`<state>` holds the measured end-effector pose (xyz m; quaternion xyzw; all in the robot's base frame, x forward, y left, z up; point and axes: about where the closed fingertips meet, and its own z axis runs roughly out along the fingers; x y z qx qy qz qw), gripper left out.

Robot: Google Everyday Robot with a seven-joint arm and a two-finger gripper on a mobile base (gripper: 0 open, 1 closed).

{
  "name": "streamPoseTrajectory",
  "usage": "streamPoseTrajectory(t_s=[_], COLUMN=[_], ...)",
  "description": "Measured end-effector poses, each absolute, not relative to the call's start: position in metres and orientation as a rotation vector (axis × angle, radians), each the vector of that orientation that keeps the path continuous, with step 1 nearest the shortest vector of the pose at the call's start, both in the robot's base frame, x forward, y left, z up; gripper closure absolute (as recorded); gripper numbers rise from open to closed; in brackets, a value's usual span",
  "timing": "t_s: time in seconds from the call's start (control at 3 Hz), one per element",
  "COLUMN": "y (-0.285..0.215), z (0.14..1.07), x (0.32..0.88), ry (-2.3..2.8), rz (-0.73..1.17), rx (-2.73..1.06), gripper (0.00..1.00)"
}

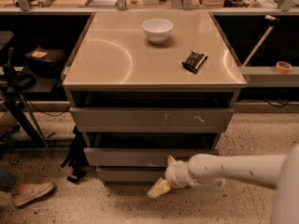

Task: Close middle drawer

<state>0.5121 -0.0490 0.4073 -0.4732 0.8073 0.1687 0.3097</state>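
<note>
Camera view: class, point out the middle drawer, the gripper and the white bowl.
middle drawer (126,157), camera view, plain front face
gripper (161,175), camera view, midway between fingertips, at the drawer front
white bowl (157,31), camera view, outer wall

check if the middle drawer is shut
Not fully shut: the middle drawer stands forward of the bottom drawer front, with a dark gap above it. The claw is at its lower right edge.

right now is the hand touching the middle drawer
Cannot tell. In the camera view the hand overlaps the lower front edge of the middle drawer, but this one angle shows neither contact nor a gap plainly.
</note>
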Motion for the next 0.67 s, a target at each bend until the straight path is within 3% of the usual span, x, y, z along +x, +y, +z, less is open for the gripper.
streamPoseTrajectory(t_s=[0.67], y=[-0.0334], z=[0.4144], x=[0.5371], ry=[2.137], rz=[0.444], rx=[-1.236], gripper=[0.0])
